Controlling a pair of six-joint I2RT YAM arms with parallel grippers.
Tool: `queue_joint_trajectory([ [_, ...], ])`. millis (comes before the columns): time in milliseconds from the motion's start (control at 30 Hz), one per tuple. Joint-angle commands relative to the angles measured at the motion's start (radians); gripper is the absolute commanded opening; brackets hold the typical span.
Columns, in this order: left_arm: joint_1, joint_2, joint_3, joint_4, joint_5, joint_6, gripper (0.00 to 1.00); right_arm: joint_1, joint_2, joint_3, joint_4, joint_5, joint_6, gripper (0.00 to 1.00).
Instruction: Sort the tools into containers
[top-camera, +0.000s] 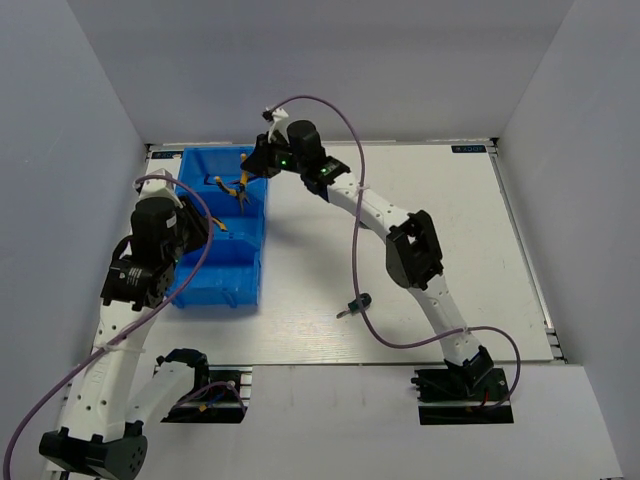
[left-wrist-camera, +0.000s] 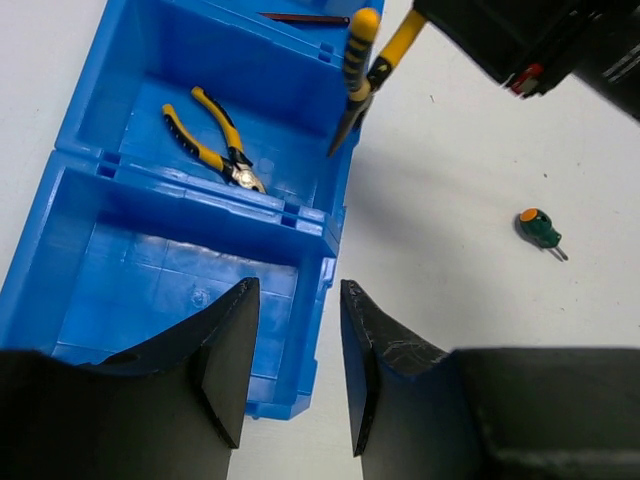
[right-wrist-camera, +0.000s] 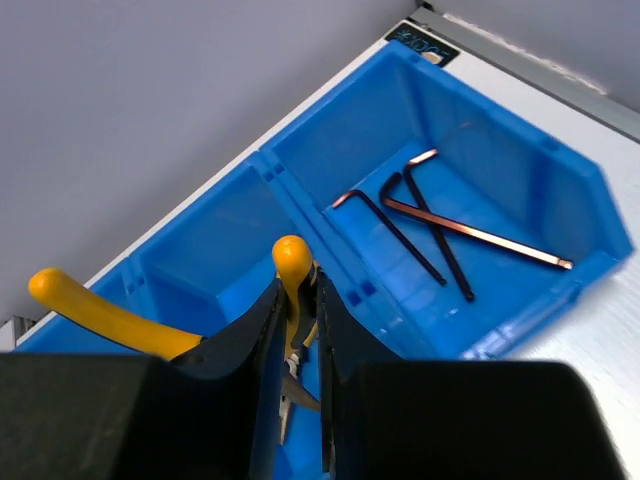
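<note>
Right wrist view: right jaws are clamped on one yellow handle of the held pliers (right-wrist-camera: 292, 262), nothing else. The other handle splays out to 9 o'clock and the nose hangs down between the jaws.

Risks as I read them:
- One-handle grip means the tool can pivot or slip out before you want it to.
- In the left wrist view the nose sits close to the 3 o'clock wall of the middle compartment (left-wrist-camera: 280, 110). Release there and it could clip the rim and tip out onto the counter (left-wrist-camera: 480, 330). Shift toward 9 o'clock and go lower before you let go.
- The splayed handle could catch the divider on the way down.
- Left jaws stand open and empty over the near compartment (left-wrist-camera: 150, 270), with the right arm just past them at 12 to 1 o'clock. Move both at once and they could clash.

Layout:
- Second pliers (left-wrist-camera: 215, 140) lie flat in the middle compartment, below the held pair and toward 9 o'clock.
- Hex keys (right-wrist-camera: 430, 225) are in the far compartment (right-wrist-camera: 500, 170).
- One green screwdriver (left-wrist-camera: 538, 228) is loose on the counter, at 2 o'clock from the left jaws, well apart.
</note>
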Motion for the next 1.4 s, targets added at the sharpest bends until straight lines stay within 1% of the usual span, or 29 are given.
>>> queue_joint_trajectory([
  [0, 0.001, -0.018, 0.045, -0.035, -0.013, -0.02, 0.48, 0.029, -0.035, -0.022, 0.197, 0.05, 0.012, 0.0],
  [133, 0.001, -0.018, 0.045, -0.044, 0.008, -0.02, 0.48, 0.049, -0.035, -0.113, 0.237, 0.085, -0.057, 0.01],
  [167, 0.001, -0.007, 0.045, -0.044, 0.019, -0.02, 0.48, 0.052, -0.025, -0.116, 0.237, 0.082, -0.067, 0.13],
  [200, 0.001, 0.02, 0.045, -0.044, 0.036, -0.01, 0.49, 0.054, -0.023, -0.128, 0.234, 0.076, -0.095, 0.2],
  [267, 0.001, 0.06, 0.045, -0.035, 0.112, 0.016, 0.52, 0.055, -0.018, -0.136, 0.23, 0.059, -0.1, 0.25],
  [300, 0.001, 0.08, 0.045, -0.026, 0.143, 0.017, 0.52, 0.057, -0.017, -0.147, 0.225, 0.056, -0.117, 0.31],
  [367, 0.001, 0.125, 0.045, -0.002, 0.226, 0.044, 0.53, 0.057, -0.023, -0.163, 0.225, 0.056, -0.117, 0.35],
  [500, 0.001, 0.18, 0.034, 0.08, 0.344, 0.108, 0.53, 0.045, -0.092, -0.213, 0.222, 0.044, -0.123, 0.5],
  [600, -0.008, 0.229, 0.01, 0.148, 0.523, 0.167, 0.49, 0.034, -0.148, -0.248, 0.16, 0.027, -0.128, 0.5],
  [633, -0.008, 0.246, 0.01, 0.161, 0.56, 0.181, 0.46, 0.029, -0.164, -0.26, 0.13, 0.028, -0.148, 0.48],
  [667, -0.017, 0.266, 0.01, 0.172, 0.597, 0.211, 0.38, 0.02, -0.204, -0.277, 0.103, 0.054, -0.152, 0.44],
  [700, -0.017, 0.286, 0.01, 0.181, 0.654, 0.228, 0.33, 0.002, -0.224, -0.304, 0.029, 0.092, -0.16, 0.38],
  [733, -0.039, 0.331, 0.01, 0.199, 0.68, 0.243, 0.27, -0.007, -0.271, -0.321, -0.058, 0.111, -0.178, 0.11],
  [767, -0.049, 0.356, 0.01, 0.199, 0.702, 0.271, 0.18, -0.036, -0.323, -0.372, -0.115, 0.154, -0.18, 0.0],
  [833, -0.091, 0.407, 0.01, 0.241, 0.752, 0.294, 0.1, -0.116, -0.436, -0.49, -0.166, 0.151, -0.223, 0.0],
  [867, -0.108, 0.463, 0.01, 0.25, 0.766, 0.314, 0.03, -0.136, -0.464, -0.613, -0.24, 0.131, -0.234, 0.0],
  [900, -0.128, 0.494, 0.01, 0.259, 0.786, 0.323, 0.01, -0.203, -0.489, -0.656, -0.256, 0.12, -0.273, 0.0],
  [933, -0.172, 0.525, 0.022, 0.273, 0.786, 0.332, 0.0, -0.224, -0.564, -0.697, -0.278, 0.096, -0.328, 0.0],
  [967, -0.198, 0.557, 0.031, 0.273, 0.795, 0.348, 0.0, -0.248, -0.59, -0.801, -0.357, 0.062, -0.379, 0.0],
  [1000, -0.226, 0.616, 0.048, 0.285, 0.795, 0.357, 0.0, -0.268, -0.609, -0.837, -0.379, 0.045, -0.395, 0.0],
  [1067, -0.313, 0.678, 0.088, 0.285, 0.795, 0.372, 0.02, -0.355, -0.693, -0.951, -0.495, -0.014, -0.48, 0.22],
  [1100, -0.344, 0.707, 0.106, 0.285, 0.785, 0.386, 0.1, -0.397, -0.739, -0.984, -0.516, -0.033, -0.498, 0.32],
  [1133, -0.408, 0.761, 0.125, 0.285, 0.776, 0.386, 0.13, -0.426, -0.791, -1.054, -0.54, -0.042, -0.513, 0.45],
  [1167, -0.44, 0.784, 0.158, 0.285, 0.742, 0.386, 0.18, -0.452, -0.819, -1.087, -0.546, -0.041, -0.559, 0.49],
  [1200, -0.473, 0.807, 0.175, 0.285, 0.722, 0.395, 0.38, -0.463, -0.875, -1.175, -0.554, -0.038, -0.573, 0.55],
  [1233, -0.502, 0.827, 0.192, 0.276, 0.696, 0.395, 0.45, -0.486, -0.926, -1.202, -0.572, -0.03, -0.602, 0.68],
  [1267, -0.557, 0.867, 0.223, 0.276, 0.652, 0.395, 0.47, -0.498, -0.946, -1.22, -0.579, -0.018, -0.605, 0.81],
  [1300, -0.583, 0.887, 0.24, 0.261, 0.627, 0.386, 0.49, -0.507, -0.987, -1.269, -0.592, -0.007, -0.62, 0.81],
  [1367, -0.653, 0.93, 0.261, 0.261, 0.559, 0.377, 0.58, -0.542, -1.037, -1.303, -0.626, -0.002, -0.619, 0.81],
])
